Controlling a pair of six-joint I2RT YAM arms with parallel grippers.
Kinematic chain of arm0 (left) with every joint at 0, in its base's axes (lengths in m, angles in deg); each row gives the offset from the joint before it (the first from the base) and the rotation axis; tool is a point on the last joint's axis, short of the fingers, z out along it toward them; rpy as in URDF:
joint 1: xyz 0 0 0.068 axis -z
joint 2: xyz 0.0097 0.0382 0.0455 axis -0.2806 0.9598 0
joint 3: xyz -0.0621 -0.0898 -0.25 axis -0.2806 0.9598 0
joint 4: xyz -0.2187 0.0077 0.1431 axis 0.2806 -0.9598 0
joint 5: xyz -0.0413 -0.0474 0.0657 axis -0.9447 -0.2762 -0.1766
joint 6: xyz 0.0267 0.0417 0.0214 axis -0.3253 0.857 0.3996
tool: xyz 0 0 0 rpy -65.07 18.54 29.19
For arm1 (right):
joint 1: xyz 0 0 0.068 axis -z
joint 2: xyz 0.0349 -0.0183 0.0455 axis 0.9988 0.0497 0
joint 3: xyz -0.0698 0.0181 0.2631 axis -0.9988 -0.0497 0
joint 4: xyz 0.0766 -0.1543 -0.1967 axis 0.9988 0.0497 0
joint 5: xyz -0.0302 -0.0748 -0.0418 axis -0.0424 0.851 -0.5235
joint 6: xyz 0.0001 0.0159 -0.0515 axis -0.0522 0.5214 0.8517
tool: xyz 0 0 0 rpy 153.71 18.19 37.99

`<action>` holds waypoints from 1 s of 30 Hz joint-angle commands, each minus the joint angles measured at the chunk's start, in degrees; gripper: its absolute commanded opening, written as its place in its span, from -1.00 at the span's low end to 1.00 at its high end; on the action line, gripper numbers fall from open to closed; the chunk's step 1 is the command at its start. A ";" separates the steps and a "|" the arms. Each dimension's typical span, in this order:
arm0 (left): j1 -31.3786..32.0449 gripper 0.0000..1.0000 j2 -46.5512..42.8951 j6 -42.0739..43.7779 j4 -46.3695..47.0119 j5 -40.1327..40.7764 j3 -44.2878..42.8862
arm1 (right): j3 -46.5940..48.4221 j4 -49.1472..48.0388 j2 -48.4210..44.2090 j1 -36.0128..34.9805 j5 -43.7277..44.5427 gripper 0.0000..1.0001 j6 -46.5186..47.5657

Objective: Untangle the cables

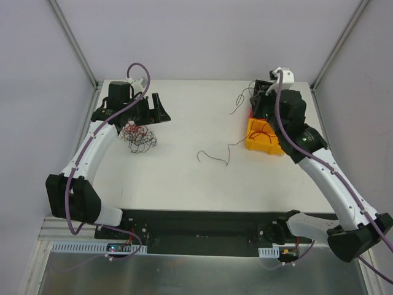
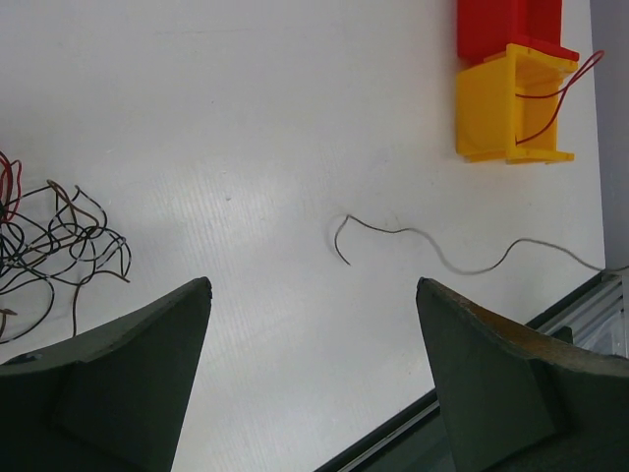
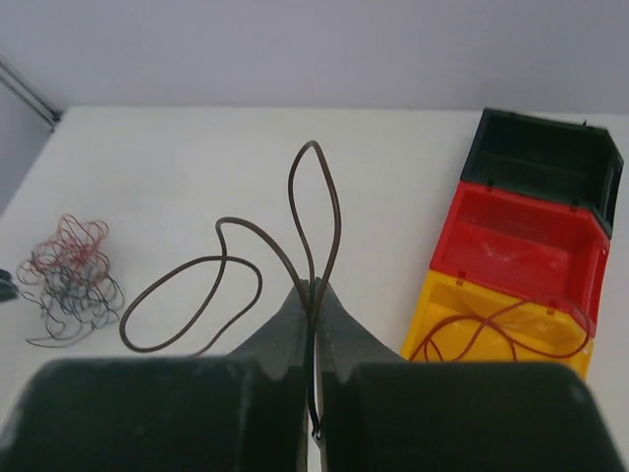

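The right end effector [image 3: 314, 295] fills the foreground of its wrist view. Its two dark fingers are pressed together on a thin dark brown cable [image 3: 332, 197]. The cable rises from the pinch in a tall narrow loop and curls off to the left in a wider one, seen against the white table [image 3: 197, 147]. To the right, three open plastic bins stand in a touching row: a yellow bin [image 3: 462, 290] nearest, a red bin [image 3: 511, 246], then a black bin [image 3: 545, 157]. A thin red cable [image 3: 491, 329] lies curled in the yellow bin. The left end effector [image 2: 313, 290] hovers over the table, spread wide with nothing between its fingers. A loose tangle of thin red and black cables [image 1: 138, 136] lies near it at the table's left side. The tail of the dark brown cable [image 1: 215, 155] lies wavy mid-table, well apart from the tangle.
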 commanded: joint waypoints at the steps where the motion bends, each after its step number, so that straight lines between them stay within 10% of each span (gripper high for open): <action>1: -0.38 0.69 0.37 -0.35 2.19 -2.24 0.52 | 8.07 2.12 1.14 0.75 -6.60 -1.00 -0.34; 10: -0.38 0.69 0.11 -0.53 2.19 -3.12 0.44 | -3.58 1.96 7.30 0.14 -22.08 -1.00 -6.14; 30: -0.38 0.69 0.28 -0.70 2.90 -3.82 0.88 | -17.24 -2.10 22.85 -1.80 -17.69 -0.79 -7.73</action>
